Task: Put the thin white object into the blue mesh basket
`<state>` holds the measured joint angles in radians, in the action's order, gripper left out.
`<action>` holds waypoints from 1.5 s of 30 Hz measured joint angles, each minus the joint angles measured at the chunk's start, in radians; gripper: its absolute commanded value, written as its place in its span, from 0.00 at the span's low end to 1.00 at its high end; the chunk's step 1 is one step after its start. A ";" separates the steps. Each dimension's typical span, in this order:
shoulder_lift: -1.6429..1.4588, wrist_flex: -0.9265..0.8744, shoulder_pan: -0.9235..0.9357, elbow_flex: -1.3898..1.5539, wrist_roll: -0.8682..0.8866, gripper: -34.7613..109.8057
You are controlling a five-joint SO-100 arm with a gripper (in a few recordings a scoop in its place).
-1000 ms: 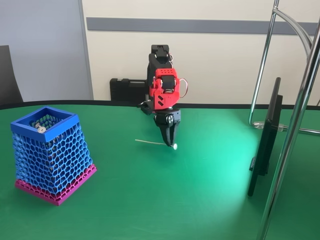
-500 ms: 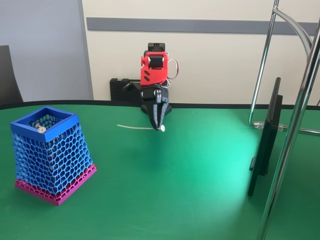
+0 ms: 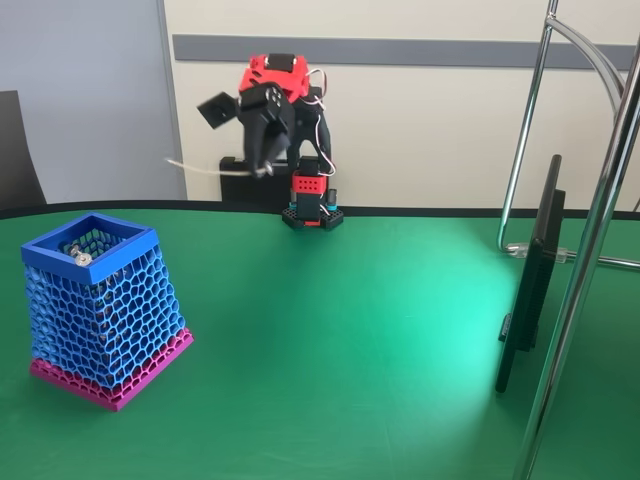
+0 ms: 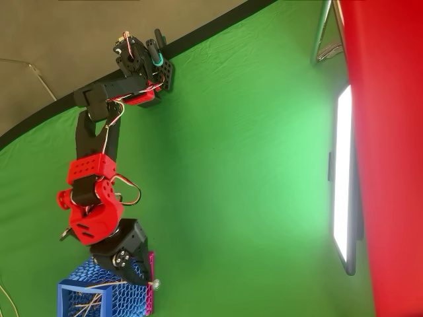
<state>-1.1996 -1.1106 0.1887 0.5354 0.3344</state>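
Note:
My gripper [image 3: 262, 166] hangs high above the table's back edge, shut on the thin white object [image 3: 205, 167]. The stick juts out to the left from the fingers, roughly level. The blue mesh basket [image 3: 92, 249] with its pink base stands on the green table at the left, below and forward of the gripper. In the overhead view the gripper [image 4: 147, 280] is over the basket's [image 4: 73, 288] right side. The thin white object [image 4: 119, 284] is held in the air, clear of the basket's top edge there, its round head [image 4: 156, 284] just outside.
A small grey knob [image 3: 83, 258] rests on the basket's rim. A dark monitor [image 3: 535, 280] and chrome stand poles [image 3: 600, 220] occupy the right side. A black case [image 3: 240, 180] sits behind the arm's base [image 3: 312, 205].
The gripper rose from just above the table and swung left towards the basket, carrying the thin white object with it.

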 measured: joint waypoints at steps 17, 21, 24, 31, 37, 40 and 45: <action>0.301 0.126 0.169 -0.293 0.089 0.27; 0.364 0.175 0.187 -0.348 0.118 0.28; 0.402 0.193 0.201 -0.387 0.149 0.28; 0.497 0.264 0.232 -0.426 0.173 0.28; 0.578 0.273 0.242 -0.499 0.212 0.29; 0.594 0.273 0.256 -0.503 0.247 0.31; 0.606 0.261 0.267 -0.503 0.321 0.31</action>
<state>-0.5937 -0.8498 0.4556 0.0322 0.6550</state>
